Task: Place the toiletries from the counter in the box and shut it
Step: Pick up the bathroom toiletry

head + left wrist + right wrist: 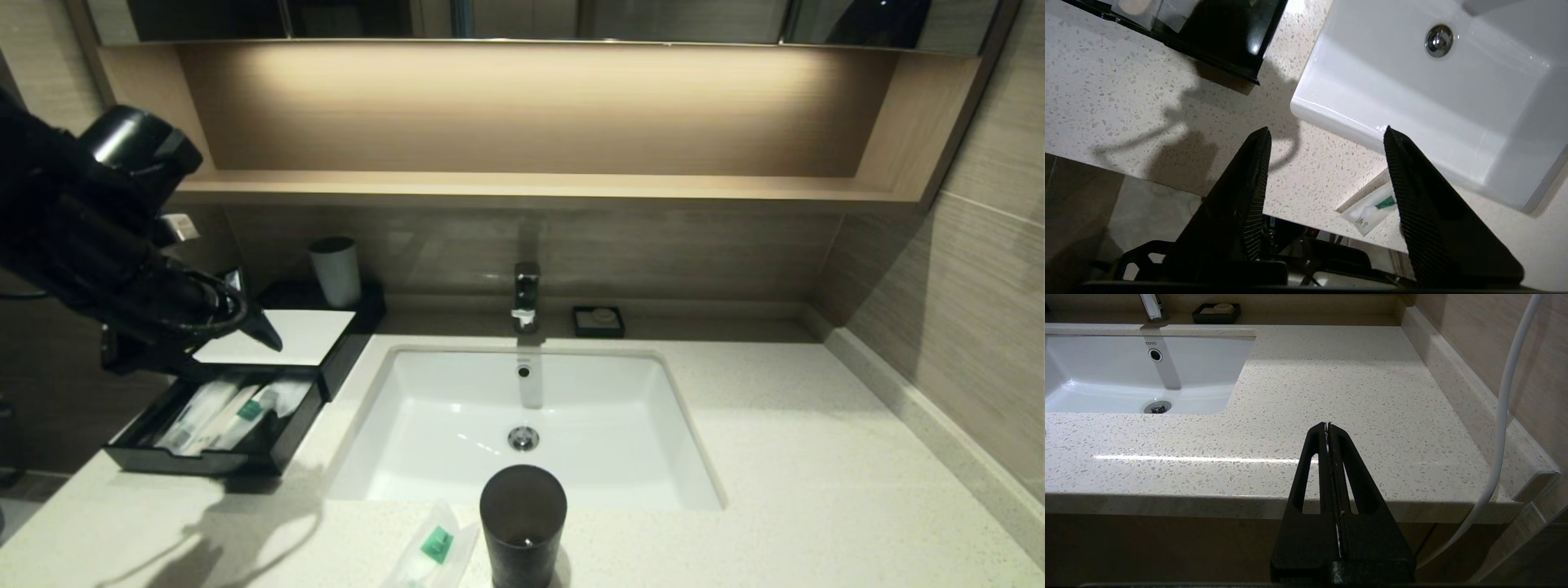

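The black box (343,343) with a white top panel stands at the counter's (816,457) back left, its front tray (204,461) pulled out and holding several translucent packets (233,412). One packet with a green label (433,547) lies at the counter's front edge beside the dark cup; it also shows in the left wrist view (1370,210). My left gripper (1327,134) is open and empty, raised above the counter by the tray. In the head view its dark fingertip (265,335) hangs over the white panel. My right gripper (1327,425) is shut and empty, raised at the counter's right front edge.
A dark cylindrical cup (522,523) stands at the front edge before the white basin (522,425). A faucet (526,294), a small black soap dish (598,321) and a pale cup (336,269) stand along the back. A white cable (1502,416) hangs on the right.
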You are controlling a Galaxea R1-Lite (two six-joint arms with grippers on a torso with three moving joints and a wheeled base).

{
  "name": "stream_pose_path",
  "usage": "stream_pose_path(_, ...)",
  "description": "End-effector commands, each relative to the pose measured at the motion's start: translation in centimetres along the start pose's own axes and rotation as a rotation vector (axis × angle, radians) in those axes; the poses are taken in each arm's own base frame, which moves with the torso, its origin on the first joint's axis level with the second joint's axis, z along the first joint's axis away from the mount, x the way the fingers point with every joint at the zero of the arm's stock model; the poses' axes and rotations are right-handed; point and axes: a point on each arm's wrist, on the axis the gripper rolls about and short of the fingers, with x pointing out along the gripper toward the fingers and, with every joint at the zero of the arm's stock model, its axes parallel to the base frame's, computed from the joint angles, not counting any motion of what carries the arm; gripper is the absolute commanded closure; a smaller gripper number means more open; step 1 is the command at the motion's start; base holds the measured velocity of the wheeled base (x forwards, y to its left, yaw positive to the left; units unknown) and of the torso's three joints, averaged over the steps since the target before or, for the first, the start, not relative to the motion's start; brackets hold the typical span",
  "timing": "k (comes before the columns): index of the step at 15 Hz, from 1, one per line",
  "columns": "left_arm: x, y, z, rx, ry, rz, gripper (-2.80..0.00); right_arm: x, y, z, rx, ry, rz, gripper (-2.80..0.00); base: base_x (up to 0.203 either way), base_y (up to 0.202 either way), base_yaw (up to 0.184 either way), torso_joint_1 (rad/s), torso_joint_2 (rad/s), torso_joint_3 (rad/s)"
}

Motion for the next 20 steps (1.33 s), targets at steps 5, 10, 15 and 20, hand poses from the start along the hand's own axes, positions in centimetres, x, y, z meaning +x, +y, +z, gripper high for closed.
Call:
stream_pose_path(5, 1.7, -1.6, -5.1, 0.230, 0.166, -0.004, 0.00, 0.0, 0.0, 0.0, 0.000, 0.001, 0.000, 0.00, 0.000, 0.000, 0.000, 0.000, 0.00, 0.000)
stream_pose_path(10, 1.4, -0.8, -7.3, 0.484, 0.267, -0.132, 0.00, 0.0, 0.0, 0.0, 0.000, 0.001, 0.000, 0.00, 0.000, 0.000, 0.000, 0.000, 0.00, 0.000)
stream_pose_path(15, 1.8, -2.1, -9.7, 0.665, 0.379, -0.273, 0.00, 0.0, 0.0, 0.0, 0.000, 0.001, 0.000, 0.00, 0.000, 0.000, 0.000, 0.000, 0.00, 0.000)
stream_pose_path(20, 4.4, -4.8, -11.6, 0.695, 0.496, -0.245, 0.00, 0.0, 0.0, 0.0, 0.000, 0.001, 0.000, 0.00, 0.000, 0.000, 0.000, 0.000, 0.00, 0.000)
